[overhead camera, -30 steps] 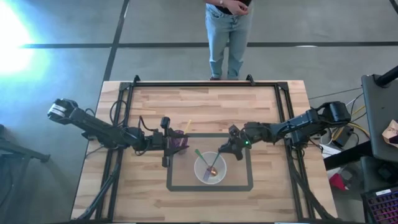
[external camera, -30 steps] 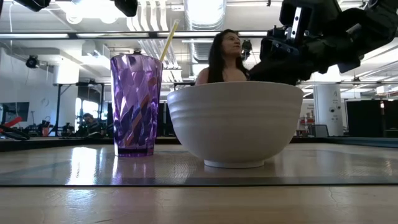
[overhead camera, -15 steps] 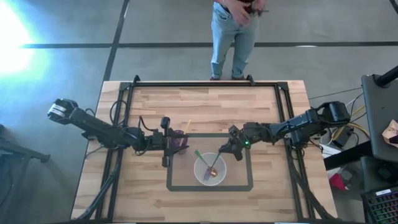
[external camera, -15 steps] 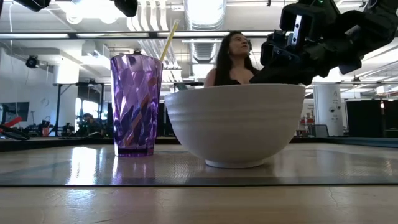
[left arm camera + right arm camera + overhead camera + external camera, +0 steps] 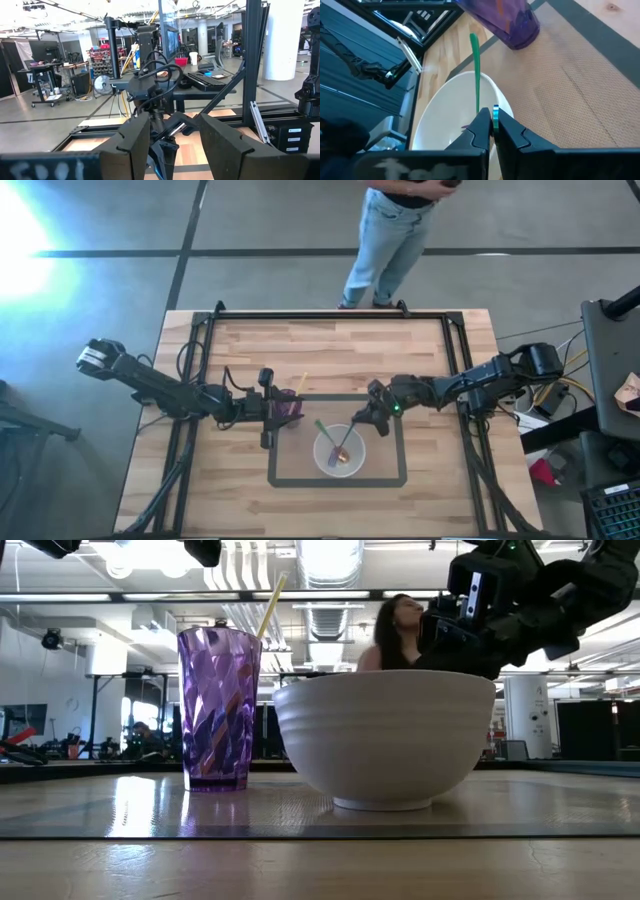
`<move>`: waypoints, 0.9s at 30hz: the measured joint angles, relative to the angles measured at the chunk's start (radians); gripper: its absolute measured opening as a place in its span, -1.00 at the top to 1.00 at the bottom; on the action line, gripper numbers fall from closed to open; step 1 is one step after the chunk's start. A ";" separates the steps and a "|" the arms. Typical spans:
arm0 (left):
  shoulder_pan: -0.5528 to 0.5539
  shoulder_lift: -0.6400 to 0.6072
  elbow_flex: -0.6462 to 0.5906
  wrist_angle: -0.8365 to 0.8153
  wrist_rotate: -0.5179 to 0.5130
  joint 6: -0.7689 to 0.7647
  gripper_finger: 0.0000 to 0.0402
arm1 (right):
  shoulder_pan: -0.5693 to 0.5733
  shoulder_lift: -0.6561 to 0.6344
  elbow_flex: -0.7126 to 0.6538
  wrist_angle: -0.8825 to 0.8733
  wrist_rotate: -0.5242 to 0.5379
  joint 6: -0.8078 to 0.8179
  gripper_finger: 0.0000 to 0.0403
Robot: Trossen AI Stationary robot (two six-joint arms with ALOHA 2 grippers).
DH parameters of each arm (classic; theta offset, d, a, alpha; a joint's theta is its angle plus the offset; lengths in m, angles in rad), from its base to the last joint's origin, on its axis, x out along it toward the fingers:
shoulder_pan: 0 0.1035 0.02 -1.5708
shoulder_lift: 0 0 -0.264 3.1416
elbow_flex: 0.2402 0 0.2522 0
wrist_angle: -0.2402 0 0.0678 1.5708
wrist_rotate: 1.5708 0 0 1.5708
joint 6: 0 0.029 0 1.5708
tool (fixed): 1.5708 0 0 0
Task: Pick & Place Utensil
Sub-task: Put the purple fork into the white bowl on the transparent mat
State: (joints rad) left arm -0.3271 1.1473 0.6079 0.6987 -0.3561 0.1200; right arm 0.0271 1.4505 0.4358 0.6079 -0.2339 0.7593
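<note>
Utensils (image 5: 338,447) in bowl (image 5: 385,740), hidden low | right pincer (image 5: 492,126) pressed together | left pincer (image 5: 172,145) spread

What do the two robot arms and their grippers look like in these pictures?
Both arms are dark, jointed and slim, with black cables along them. The left arm ends in a pale labelled block at its outer end. The right gripper has a small green light near it. The left gripper has broad, flat, dark fingers.

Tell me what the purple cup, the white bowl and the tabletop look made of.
Purple cup: translucent faceted plastic, probably; light shows through its twisted facets. White bowl: opaque, smooth, faintly ribbed, with a foot ring; glazed ceramic or melamine, cannot tell which. Tabletop: light wood in jointed strips with visible grain, and a satin sheen.
</note>
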 joint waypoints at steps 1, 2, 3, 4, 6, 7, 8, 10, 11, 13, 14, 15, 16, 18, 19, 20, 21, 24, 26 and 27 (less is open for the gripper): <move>0.000 0.000 0.000 0.000 0.000 0.000 0.17 | -0.003 -0.001 0.000 0.000 -0.001 0.000 0.95; 0.000 0.000 0.000 0.000 0.000 0.000 0.17 | -0.006 -0.001 0.000 -0.002 -0.001 -0.001 0.95; 0.000 0.000 0.000 0.000 0.000 0.000 0.17 | -0.009 -0.001 0.000 -0.003 -0.002 -0.001 0.94; 0.000 0.000 0.000 0.000 0.000 0.000 0.17 | -0.009 -0.001 0.000 -0.004 -0.002 -0.001 0.94; 0.000 0.000 0.000 0.000 0.000 0.000 0.17 | -0.009 -0.001 0.000 -0.009 -0.001 -0.002 0.92; 0.000 0.000 0.000 0.000 0.000 0.000 0.17 | -0.009 -0.002 0.000 -0.014 -0.001 -0.002 0.92; 0.000 0.000 0.000 0.000 0.000 0.000 0.17 | -0.009 -0.002 0.000 -0.024 -0.001 -0.001 0.91; 0.000 0.000 0.000 0.000 0.000 0.000 0.17 | -0.009 -0.002 0.000 -0.038 0.001 0.004 0.90; 0.000 0.000 0.000 0.000 0.000 0.000 0.17 | -0.009 -0.002 0.000 -0.041 0.001 0.009 0.89; 0.000 0.000 0.000 0.000 0.000 0.000 0.17 | -0.009 -0.002 0.000 -0.052 0.000 0.013 0.88; 0.000 0.000 0.000 0.000 0.000 0.000 0.17 | -0.009 -0.002 0.000 -0.054 -0.002 0.012 0.87; 0.000 0.000 0.000 0.000 0.000 0.000 0.17 | -0.008 -0.002 0.000 -0.055 -0.003 0.012 0.85; 0.000 0.000 0.000 0.000 0.000 0.000 0.17 | -0.007 -0.002 0.000 -0.055 -0.004 0.012 0.84; -0.001 0.000 0.000 0.000 0.000 0.000 0.17 | -0.007 -0.002 0.000 -0.055 -0.005 0.013 0.80; -0.001 0.000 0.000 0.000 0.000 0.000 0.17 | -0.007 -0.002 0.000 -0.055 -0.005 0.013 0.78; -0.001 0.000 0.000 0.000 0.000 0.000 0.17 | -0.007 -0.002 0.000 -0.055 -0.005 0.013 0.76; -0.001 0.000 0.000 0.000 0.000 0.000 0.17 | -0.007 -0.002 0.000 -0.055 -0.005 0.013 0.73; -0.001 0.000 0.000 0.000 0.000 0.000 0.17 | -0.007 -0.002 0.000 -0.055 -0.005 0.014 0.64; -0.001 0.000 0.000 0.000 0.000 0.000 0.17 | -0.007 -0.002 0.000 -0.055 -0.005 0.019 0.58; -0.001 0.000 0.000 0.000 0.000 0.000 0.17 | -0.007 -0.002 0.000 -0.054 -0.005 0.023 0.55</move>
State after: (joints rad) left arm -0.3283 1.1473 0.6075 0.6984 -0.3562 0.1200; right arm 0.0196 1.4483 0.4362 0.5537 -0.2390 0.7821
